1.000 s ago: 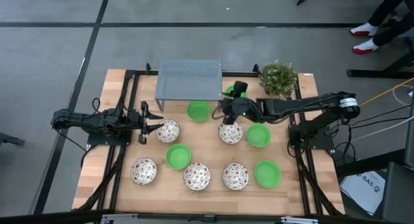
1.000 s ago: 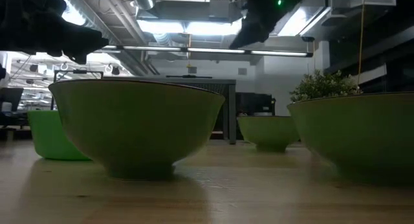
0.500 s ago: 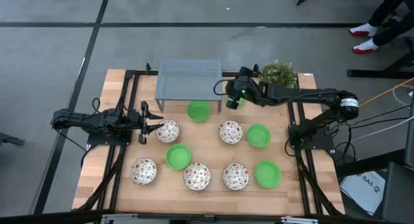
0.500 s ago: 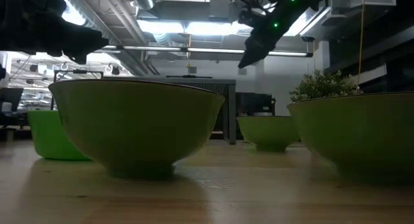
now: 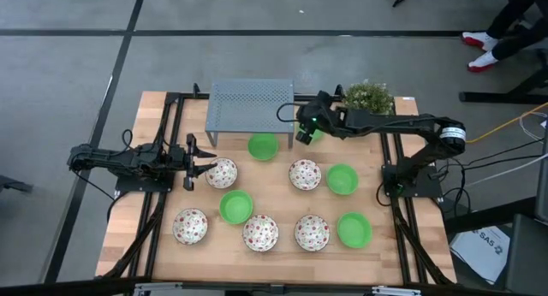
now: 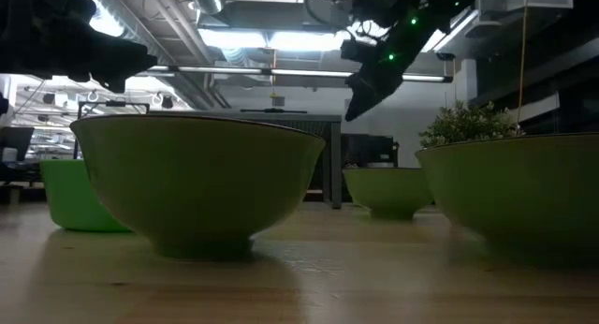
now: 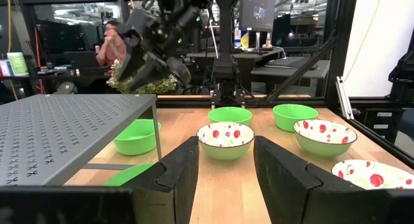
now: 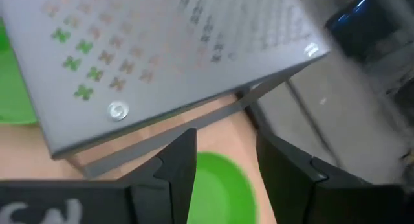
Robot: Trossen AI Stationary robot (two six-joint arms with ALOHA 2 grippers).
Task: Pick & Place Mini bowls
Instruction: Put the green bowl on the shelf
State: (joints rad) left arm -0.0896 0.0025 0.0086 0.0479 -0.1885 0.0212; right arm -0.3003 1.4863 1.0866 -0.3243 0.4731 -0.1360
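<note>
Mini bowls (image 5: 262, 146) all upright, rims up; round, no long axis; plain green or white w/ red-green speckle. R gripper (image 5: 305, 133) empty, fingers apart, beside shelf (image 5: 249, 103). L gripper (image 5: 192, 162) parted, idle.

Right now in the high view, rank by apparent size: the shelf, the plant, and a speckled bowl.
1. Grey perforated metal shelf, clearly largest.
2. Small green bushy plant.
3. White red-and-green speckled bowl, smallest, though only slightly smaller than the plant.

Lab or workshop: exposed ceiling ducts (image 6: 271, 29), strip lights, monitors (image 7: 257, 9), workbenches behind.
</note>
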